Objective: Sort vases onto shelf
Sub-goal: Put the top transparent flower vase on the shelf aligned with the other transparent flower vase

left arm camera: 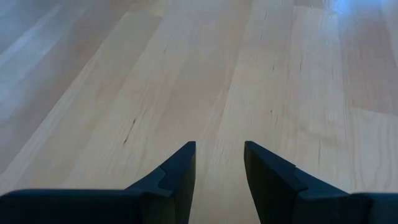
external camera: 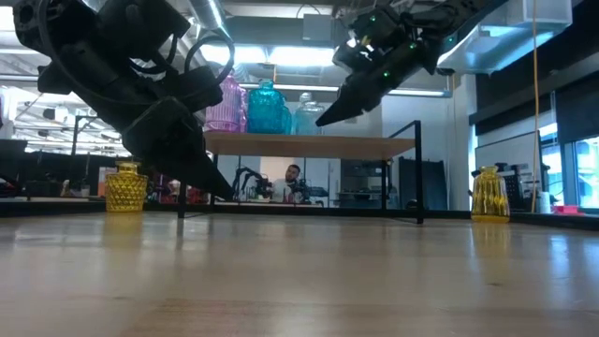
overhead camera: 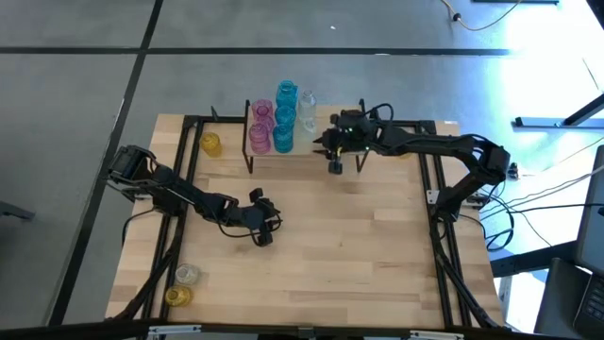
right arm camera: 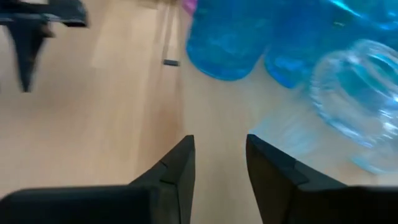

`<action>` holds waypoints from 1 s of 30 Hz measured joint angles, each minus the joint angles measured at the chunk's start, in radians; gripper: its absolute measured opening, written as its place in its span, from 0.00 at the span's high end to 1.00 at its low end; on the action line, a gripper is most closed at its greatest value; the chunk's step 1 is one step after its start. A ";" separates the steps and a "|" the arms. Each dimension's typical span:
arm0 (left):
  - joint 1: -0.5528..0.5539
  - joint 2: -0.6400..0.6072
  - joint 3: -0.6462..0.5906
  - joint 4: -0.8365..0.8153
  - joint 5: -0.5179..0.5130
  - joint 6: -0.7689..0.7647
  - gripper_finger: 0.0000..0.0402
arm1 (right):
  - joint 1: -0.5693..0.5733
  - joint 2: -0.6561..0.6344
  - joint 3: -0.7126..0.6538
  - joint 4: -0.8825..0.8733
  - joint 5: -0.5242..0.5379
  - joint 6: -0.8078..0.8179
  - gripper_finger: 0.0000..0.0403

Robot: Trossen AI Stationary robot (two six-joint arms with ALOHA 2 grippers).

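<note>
where wood shelf (overhead camera: 311,142), glass vases (overhead camera: 283,118)

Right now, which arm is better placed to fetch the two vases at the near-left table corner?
Probably the left. Its fingers hover empty over the table's left half, nearer the clear vase and yellow vase; the right fingers are at the shelf.

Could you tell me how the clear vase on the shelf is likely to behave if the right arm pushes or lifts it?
The clear vase looks like smooth glass, so probably slippery and fragile. It stands close beside the blue vases on the shelf, so a push would likely knock them. Round-bodied, it may roll if tipped.
</note>
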 joint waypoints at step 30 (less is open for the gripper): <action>0.000 0.000 0.000 0.001 -0.001 0.000 0.68 | 0.000 0.000 0.000 0.029 0.304 -0.051 0.69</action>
